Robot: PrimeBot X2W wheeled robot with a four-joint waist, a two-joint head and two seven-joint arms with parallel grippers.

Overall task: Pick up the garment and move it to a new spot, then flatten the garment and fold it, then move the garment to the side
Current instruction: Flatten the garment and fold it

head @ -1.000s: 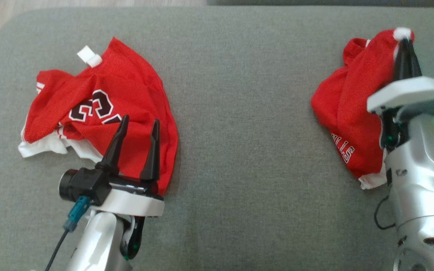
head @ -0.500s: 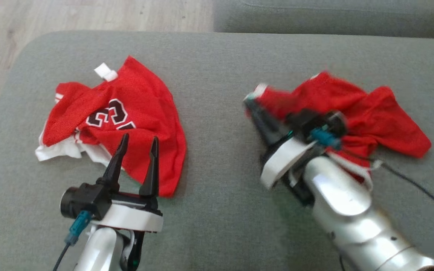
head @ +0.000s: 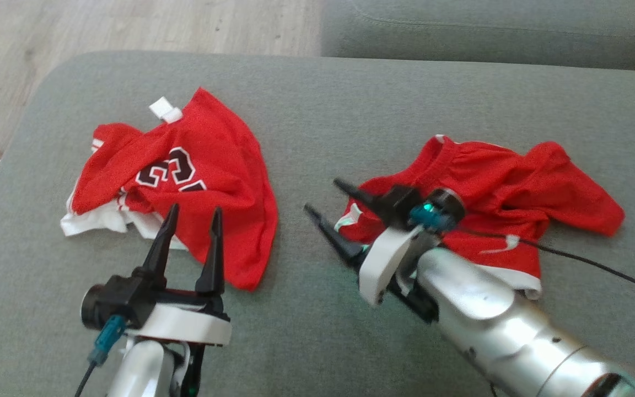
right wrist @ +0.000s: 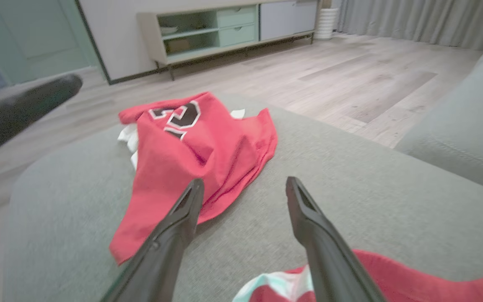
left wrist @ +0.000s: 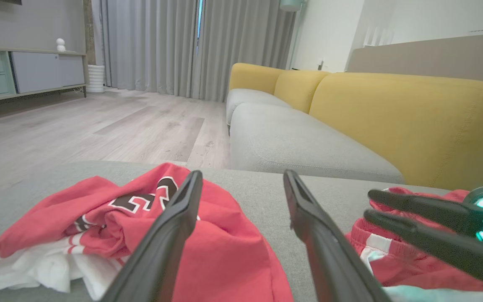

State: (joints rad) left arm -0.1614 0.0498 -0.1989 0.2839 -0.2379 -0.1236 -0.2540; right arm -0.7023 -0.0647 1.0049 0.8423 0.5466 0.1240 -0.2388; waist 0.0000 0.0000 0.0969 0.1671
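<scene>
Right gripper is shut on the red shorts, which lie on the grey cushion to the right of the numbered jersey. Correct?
No. The right gripper is open, with nothing between its fingers, as the right wrist view shows. The red shorts do lie on the grey cushion, to the right of the numbered jersey.

Yellow sofa (left wrist: 392, 117), wooden floor (left wrist: 99, 130), grey curtains (left wrist: 149, 42)

One grey cushion (head: 350, 110) holds two red garments: a numbered jersey (head: 213, 165) and a crumpled piece (head: 488, 176). There are two tools: left tool (head: 195, 208), right tool (head: 321, 194).
</scene>
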